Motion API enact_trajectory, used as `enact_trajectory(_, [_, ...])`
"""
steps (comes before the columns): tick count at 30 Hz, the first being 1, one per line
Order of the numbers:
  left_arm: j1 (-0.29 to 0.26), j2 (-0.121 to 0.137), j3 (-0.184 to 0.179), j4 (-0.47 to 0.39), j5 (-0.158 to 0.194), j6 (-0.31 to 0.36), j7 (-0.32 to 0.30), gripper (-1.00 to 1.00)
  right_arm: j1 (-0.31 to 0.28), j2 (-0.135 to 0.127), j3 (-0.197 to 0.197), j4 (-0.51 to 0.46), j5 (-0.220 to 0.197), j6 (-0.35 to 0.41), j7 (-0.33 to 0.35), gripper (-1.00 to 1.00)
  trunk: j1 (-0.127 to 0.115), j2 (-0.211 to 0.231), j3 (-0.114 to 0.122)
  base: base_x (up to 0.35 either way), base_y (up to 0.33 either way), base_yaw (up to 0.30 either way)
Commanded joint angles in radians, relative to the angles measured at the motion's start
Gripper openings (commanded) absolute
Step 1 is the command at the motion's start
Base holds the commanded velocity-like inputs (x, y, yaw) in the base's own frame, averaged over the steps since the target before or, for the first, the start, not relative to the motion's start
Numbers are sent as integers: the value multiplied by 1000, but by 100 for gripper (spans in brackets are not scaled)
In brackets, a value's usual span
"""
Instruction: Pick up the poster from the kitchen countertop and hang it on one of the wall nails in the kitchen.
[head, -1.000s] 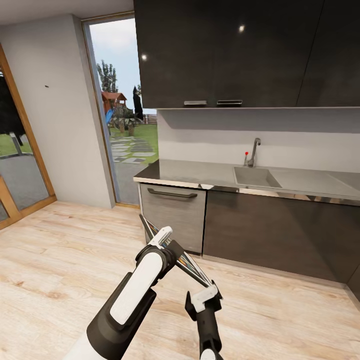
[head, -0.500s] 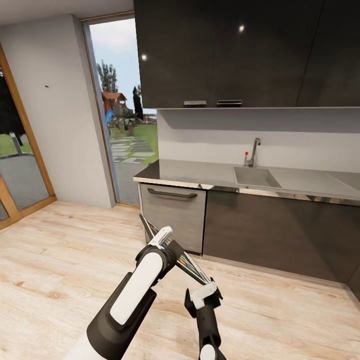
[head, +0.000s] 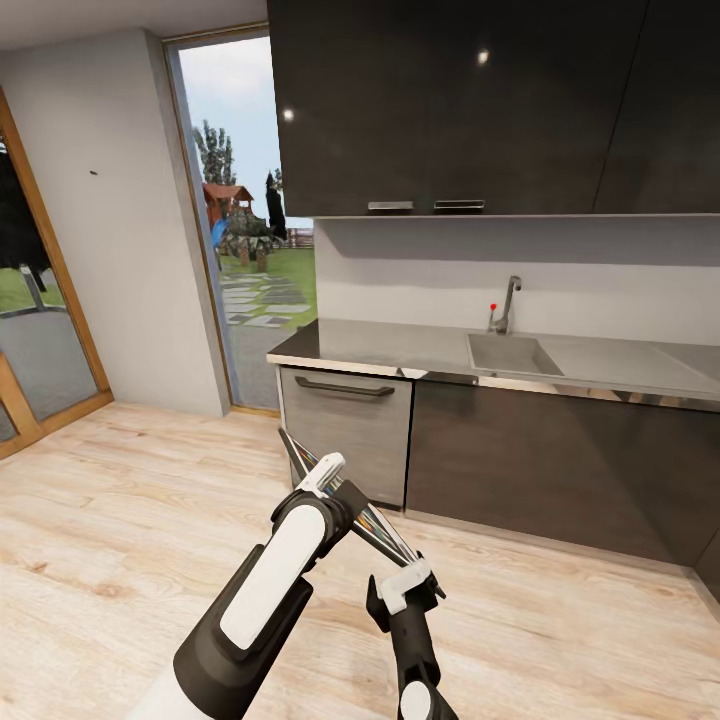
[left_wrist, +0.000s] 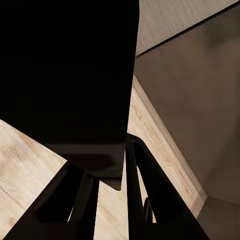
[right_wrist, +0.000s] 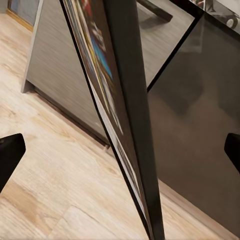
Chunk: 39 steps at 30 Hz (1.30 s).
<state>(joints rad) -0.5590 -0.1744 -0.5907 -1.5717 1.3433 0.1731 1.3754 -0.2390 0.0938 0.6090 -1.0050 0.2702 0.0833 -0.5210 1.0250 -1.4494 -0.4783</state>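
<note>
Right gripper has crept slightly left and up along the poster's lower end since a second ago; camera and room unchanged. Left gripper clamps the poster, held edge-on in the lower centre of the frame, probably for carrying. In the right wrist view the poster sits between two wide-spread fingertips, untouched, so the right is open. Wall nail is at upper left, well apart. Kitchen countertop and dishwasher front stand just behind; floor toward the nail wall looks unobstructed.
</note>
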Motion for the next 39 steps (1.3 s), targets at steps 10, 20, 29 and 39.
enact_trajectory(10, [-1,0,0,-1,1,13,5,-100,-2,-1,0,0,9,9,-5,100,0,-1,-1,0,0,0])
enact_trajectory(20, [-1,0,0,-2,1,13,5,-100,-27,0,0,3,9,10,-4,100,0,-1,-1,0,0,0])
enact_trajectory(29, [-1,0,0,-2,1,13,5,-100,-38,-1,0,5,9,10,-4,100,0,-1,-1,0,0,0])
enact_trajectory(39, [-1,0,0,-2,1,13,5,-100,-38,-1,0,8,9,10,-4,-100,0,-1,-1,0,0,0])
